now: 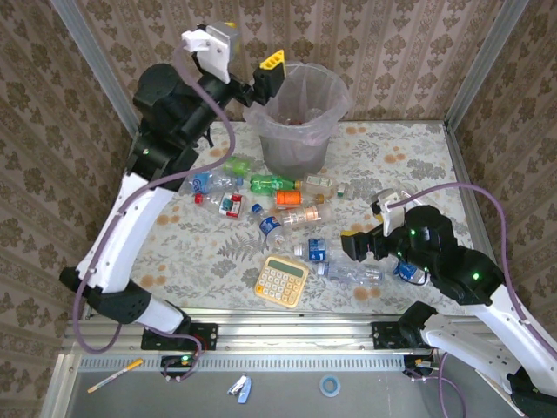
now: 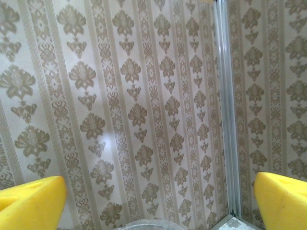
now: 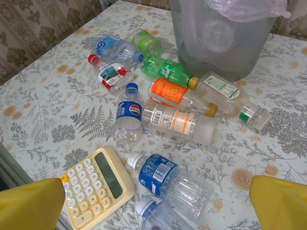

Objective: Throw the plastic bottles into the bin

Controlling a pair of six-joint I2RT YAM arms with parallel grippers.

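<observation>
Yellow fingers of the right pincer [image 1: 352, 243] stood wide apart, with nothing between them, well above the flowered worktop [image 1: 418, 165]. Just ahead of this pincer and below it lay a clear crushed plastic bottle with a blue label [image 3: 162, 176]. A second clear bottle with a white cap [image 3: 156, 213] lay even closer, almost under it. A pale yellow calculator [image 3: 96, 184] sat just beside the cap of the blue-label bottle, on the left of the right wrist view. Farther ahead, well apart from this pincer, more plastic bottles [image 3: 168, 91], green, orange and clear, were scattered in front of the round grey bin with a pinkish bag liner [image 3: 220, 43]. The left pincer [image 1: 268, 74] hung high, just beside the rim of the bin, its fingers also apart and empty.

I judged that the step in hand was to take the blue-label bottle. To do it well, the right pincer should come down across the middle of the body, away from the cap end, so the calculator is not caught. It should close gently, because thin crushed plastic can slip or spring out. The bottle should then go above the rim before the fingers part.
</observation>
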